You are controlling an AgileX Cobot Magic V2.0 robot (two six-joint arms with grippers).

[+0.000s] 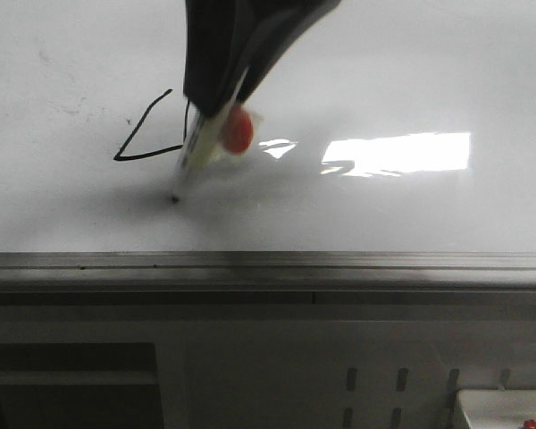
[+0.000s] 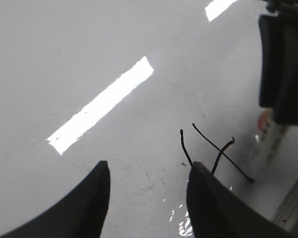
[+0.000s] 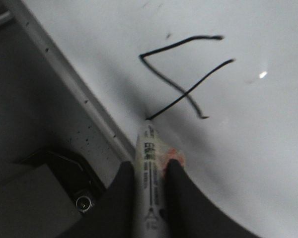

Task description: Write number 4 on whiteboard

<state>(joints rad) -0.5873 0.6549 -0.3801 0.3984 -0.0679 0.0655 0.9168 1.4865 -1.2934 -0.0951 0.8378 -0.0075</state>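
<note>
One number 4 stands in thin black ink on the whiteboard, drawn open at the top: a slanted stroke meets a crossbar at a sharp corner, and a long stem cuts across the bar. In the front view only the slanted stroke and bar show clearly, left of centre and near the board's grey metal edge rail, since the stem is mostly hidden behind the right gripper. The stem is the figure's long axis; it runs from its free upper end down toward the rail, and its lower end meets the tip of the single marker. That marker, pale-bodied with printed lettering and a red patch on its side, leans steeply, tip down on the board near the rail side of the figure. The right gripper's two dark fingers are clamped on the marker's barrel, the arm coming down from above the board. The left gripper is held back from the board, out of the front view, its two dark fingers spread apart with nothing between them but the white surface. One bright rectangular glare lies on the board to the right of the marker.
</note>
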